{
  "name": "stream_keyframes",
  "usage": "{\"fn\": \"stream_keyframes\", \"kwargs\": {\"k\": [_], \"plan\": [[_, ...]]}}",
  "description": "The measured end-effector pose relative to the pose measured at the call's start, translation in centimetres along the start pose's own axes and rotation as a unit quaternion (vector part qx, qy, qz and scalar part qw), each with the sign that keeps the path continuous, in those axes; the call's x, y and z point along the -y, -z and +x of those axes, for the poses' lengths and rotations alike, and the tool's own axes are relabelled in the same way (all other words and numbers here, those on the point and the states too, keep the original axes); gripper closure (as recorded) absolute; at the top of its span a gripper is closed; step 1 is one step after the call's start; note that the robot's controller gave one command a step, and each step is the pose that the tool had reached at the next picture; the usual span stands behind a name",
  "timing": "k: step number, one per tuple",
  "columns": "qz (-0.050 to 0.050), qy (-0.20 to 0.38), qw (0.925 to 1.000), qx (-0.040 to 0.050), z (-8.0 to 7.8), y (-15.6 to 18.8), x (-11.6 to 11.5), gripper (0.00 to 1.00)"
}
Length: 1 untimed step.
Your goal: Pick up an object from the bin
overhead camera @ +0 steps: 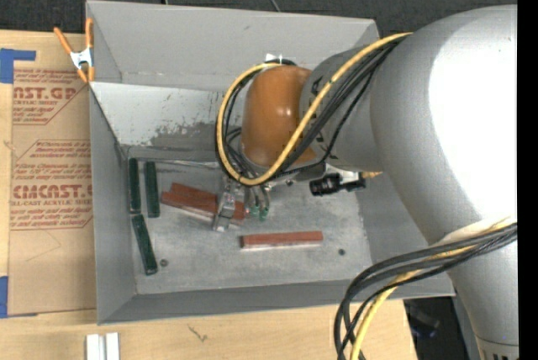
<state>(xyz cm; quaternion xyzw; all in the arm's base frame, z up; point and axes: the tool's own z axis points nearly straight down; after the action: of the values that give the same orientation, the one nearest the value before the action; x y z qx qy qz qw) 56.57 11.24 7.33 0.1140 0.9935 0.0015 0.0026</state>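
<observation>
My gripper (pixel 239 209) reaches down in the middle of the bin floor, its fingertips at the right end of a reddish-brown flat block (pixel 190 199) that lies slanted there. Whether the fingers close on that block is hidden by the wrist above. A second reddish-brown bar (pixel 281 240) lies flat just below and right of the gripper, apart from it.
Three dark green bars lie along the bin's left side: two upright side by side (pixel 134 184) (pixel 151 188) and one slanted lower down (pixel 144 244). The arm with its orange cover and yellow-black cables hangs over the bin's right half.
</observation>
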Motion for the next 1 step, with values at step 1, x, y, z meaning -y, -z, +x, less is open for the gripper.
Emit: {"fn": "stream_keyframes", "kwargs": {"k": [1], "plan": [[0.002,-0.034,0.9994,-0.0021,0.8,11.59,2.02,1.0]]}}
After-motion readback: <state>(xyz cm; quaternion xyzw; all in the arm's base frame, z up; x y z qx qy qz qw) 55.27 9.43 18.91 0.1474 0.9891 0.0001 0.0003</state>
